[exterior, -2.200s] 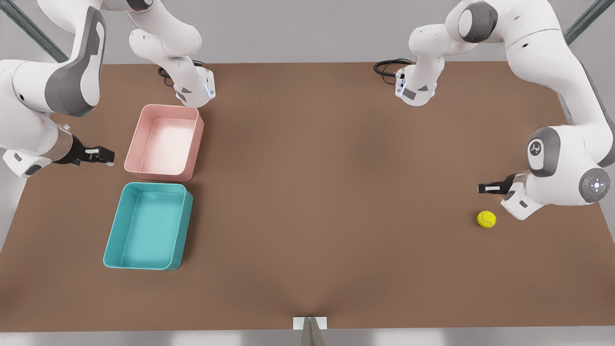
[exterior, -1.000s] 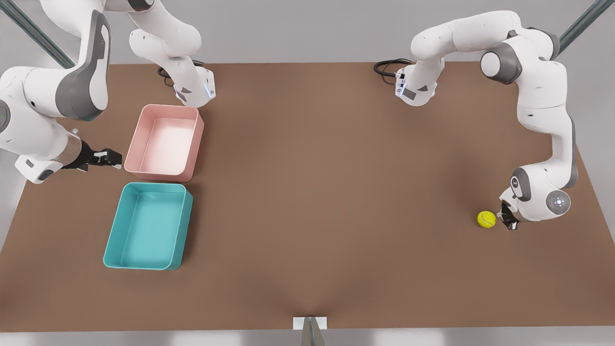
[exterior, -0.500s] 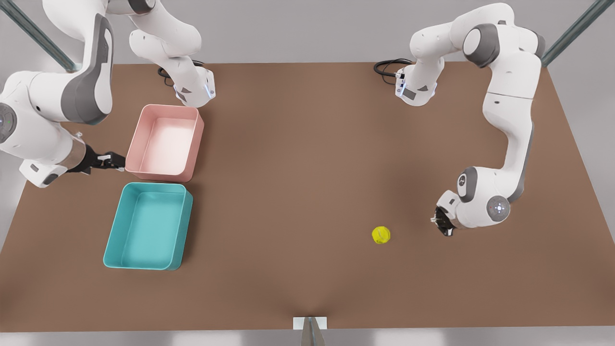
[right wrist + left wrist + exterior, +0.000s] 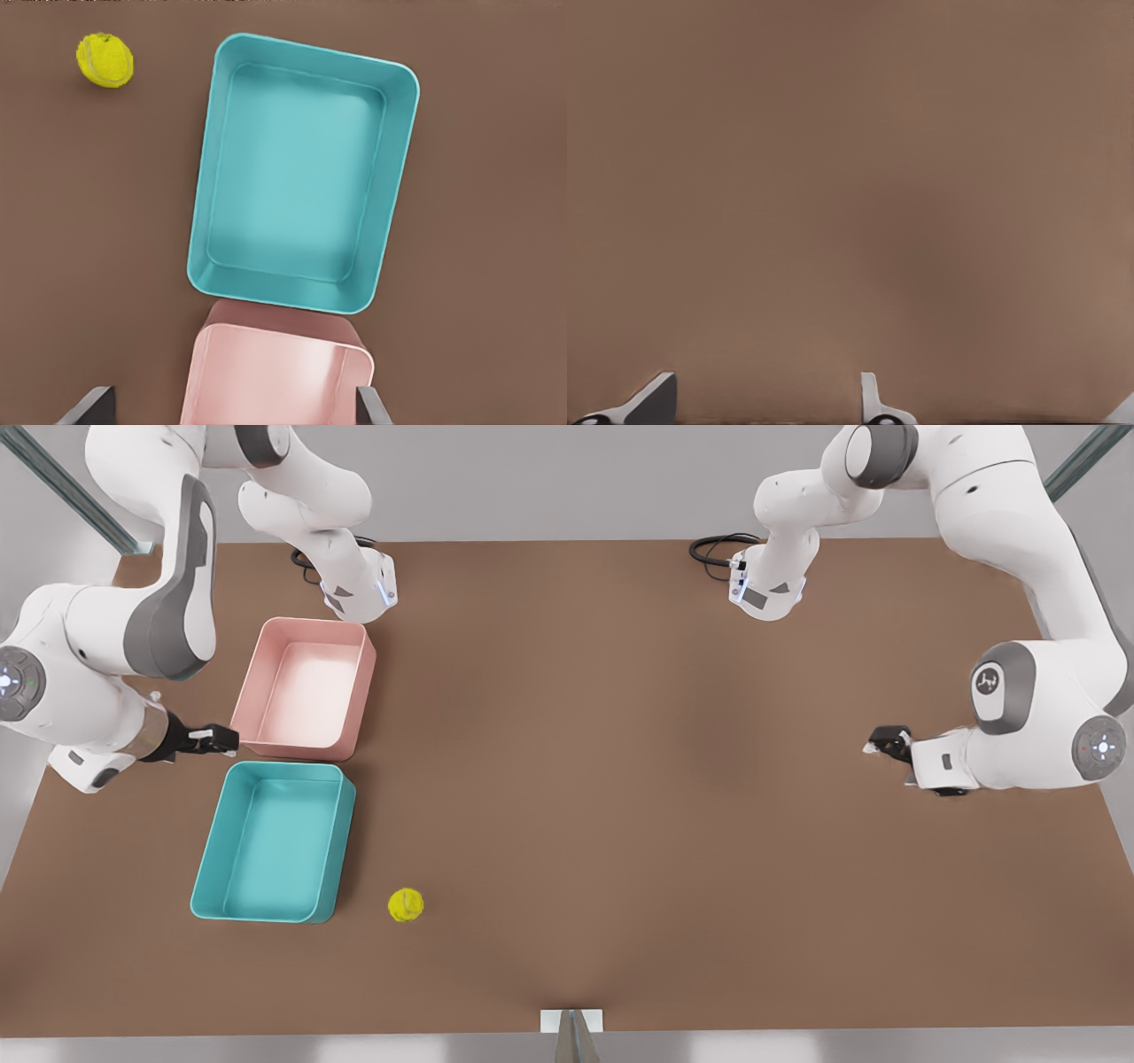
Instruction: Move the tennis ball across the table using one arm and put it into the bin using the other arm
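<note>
Front view: tennis ball (image 4: 406, 904) is shown delivered beside the bin (image 4: 205, 865), at its 4 o'clock; binning remains for the open right gripper (image 4: 227, 737); open left gripper (image 4: 873, 743) waits.

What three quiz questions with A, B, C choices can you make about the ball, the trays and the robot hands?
1. Where is the tennis ball?
A in a gripper
B on the table beside the bin
C on the floor

2. How many trays are there?
A one
B two
C three

3. The bin is:
A empty
B full of balls
C upside down

Answers:
1. B: the ball lies on the table just off the bin's corner.
2. B: there is the teal bin and a pink tray.
3. A: its floor is bare.

The right gripper hovers by the trays at the front view's left. The left gripper waits at the front view's right.
</note>
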You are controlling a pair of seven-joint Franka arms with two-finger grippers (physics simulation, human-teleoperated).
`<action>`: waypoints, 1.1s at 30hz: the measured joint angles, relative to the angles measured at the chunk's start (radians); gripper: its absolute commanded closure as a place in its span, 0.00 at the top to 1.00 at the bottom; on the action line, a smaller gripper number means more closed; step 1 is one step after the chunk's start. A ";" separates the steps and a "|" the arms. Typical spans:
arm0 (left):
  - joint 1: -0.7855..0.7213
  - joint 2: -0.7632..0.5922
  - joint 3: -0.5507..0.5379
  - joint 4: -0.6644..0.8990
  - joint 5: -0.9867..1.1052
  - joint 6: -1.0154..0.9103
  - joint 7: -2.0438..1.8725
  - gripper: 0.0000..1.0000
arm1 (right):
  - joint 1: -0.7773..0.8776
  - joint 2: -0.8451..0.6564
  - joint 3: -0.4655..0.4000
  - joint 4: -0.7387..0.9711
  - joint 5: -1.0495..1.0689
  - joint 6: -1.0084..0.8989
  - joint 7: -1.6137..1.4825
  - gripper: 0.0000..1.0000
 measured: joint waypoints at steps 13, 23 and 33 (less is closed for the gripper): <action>-0.007 -0.005 -0.004 0.002 -0.003 -0.164 -0.312 1.00 | 0.036 0.148 0.001 0.100 0.035 0.015 0.000 1.00; -0.007 -0.005 -0.004 0.002 -0.003 -0.189 -0.438 1.00 | 0.033 0.197 -0.002 0.110 0.074 0.018 -0.012 1.00; -0.003 -0.003 -0.003 0.002 -0.003 -0.199 -0.511 1.00 | -0.003 0.467 -0.015 0.246 0.091 0.272 -0.266 1.00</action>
